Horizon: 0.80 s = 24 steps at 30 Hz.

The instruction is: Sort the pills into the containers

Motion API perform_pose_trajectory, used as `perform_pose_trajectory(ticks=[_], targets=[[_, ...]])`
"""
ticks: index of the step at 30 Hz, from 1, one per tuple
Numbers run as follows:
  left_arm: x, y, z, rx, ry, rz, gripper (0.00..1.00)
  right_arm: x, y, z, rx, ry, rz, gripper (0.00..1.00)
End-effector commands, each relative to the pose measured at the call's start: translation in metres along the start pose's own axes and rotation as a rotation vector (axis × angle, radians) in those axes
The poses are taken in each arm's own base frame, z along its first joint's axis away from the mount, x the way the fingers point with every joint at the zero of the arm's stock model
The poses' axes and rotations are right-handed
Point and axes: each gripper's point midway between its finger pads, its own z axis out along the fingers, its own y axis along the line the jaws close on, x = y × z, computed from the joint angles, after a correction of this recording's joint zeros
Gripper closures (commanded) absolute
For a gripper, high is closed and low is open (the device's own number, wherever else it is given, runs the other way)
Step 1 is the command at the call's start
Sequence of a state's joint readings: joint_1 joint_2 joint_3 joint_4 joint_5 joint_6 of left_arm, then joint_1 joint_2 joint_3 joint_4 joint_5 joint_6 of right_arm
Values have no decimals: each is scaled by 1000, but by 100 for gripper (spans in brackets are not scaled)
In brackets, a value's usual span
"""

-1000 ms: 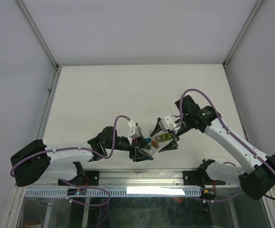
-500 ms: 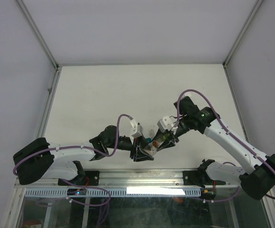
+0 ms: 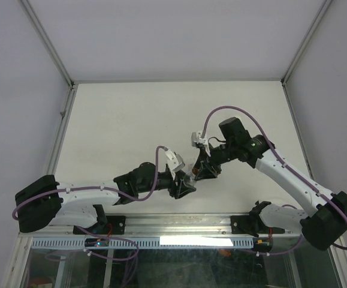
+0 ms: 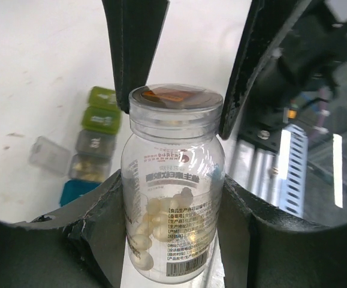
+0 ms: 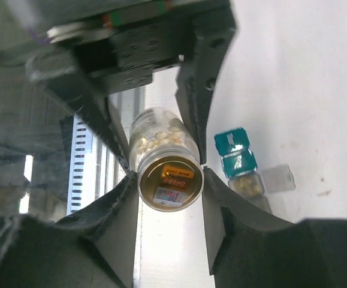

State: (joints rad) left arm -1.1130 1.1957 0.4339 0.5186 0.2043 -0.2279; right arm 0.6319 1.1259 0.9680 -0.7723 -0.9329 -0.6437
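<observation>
A clear pill bottle (image 4: 173,180) holds several pale pills (image 4: 152,225) and lies tilted above the table. My left gripper (image 4: 172,192) is shut on the bottle's body. My right gripper (image 5: 170,180) is shut on its clear cap (image 5: 170,185), fingers on either side. The containers (image 4: 92,144) are a strip of joined compartments on the table beside the bottle, yellow-green to teal; one holds pale pills with its clear lid (image 4: 48,155) open. The strip also shows in the right wrist view (image 5: 239,159). In the top view both grippers (image 3: 184,185) (image 3: 201,170) meet over the bottle (image 3: 191,177).
The table's front edge with its metal rail (image 3: 179,223) runs just below the grippers. White walls (image 3: 47,54) enclose the table on the left, back and right.
My right arm has swung left and turned, and its open gripper has shut on the bottle's cap. My left gripper has shifted slightly toward the back with the bottle.
</observation>
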Motion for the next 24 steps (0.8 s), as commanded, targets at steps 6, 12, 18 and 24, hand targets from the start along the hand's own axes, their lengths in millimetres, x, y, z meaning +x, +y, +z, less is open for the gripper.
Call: perform_pose_trajectory(ticks=[6,12,18,24], targets=[[-68,36,22,-322,-188,49,100,-31,-24,-13,87,-73,301,76],[-56,6,20,-147,-175,24,100,-59,-10,-61,90,-222,150,1],[-42,-37,4,101,-181,34,100,-53,13,-72,85,-268,-85,1],[-33,-73,-4,335,-130,93,100,-35,57,-63,-59,-227,-576,1]])
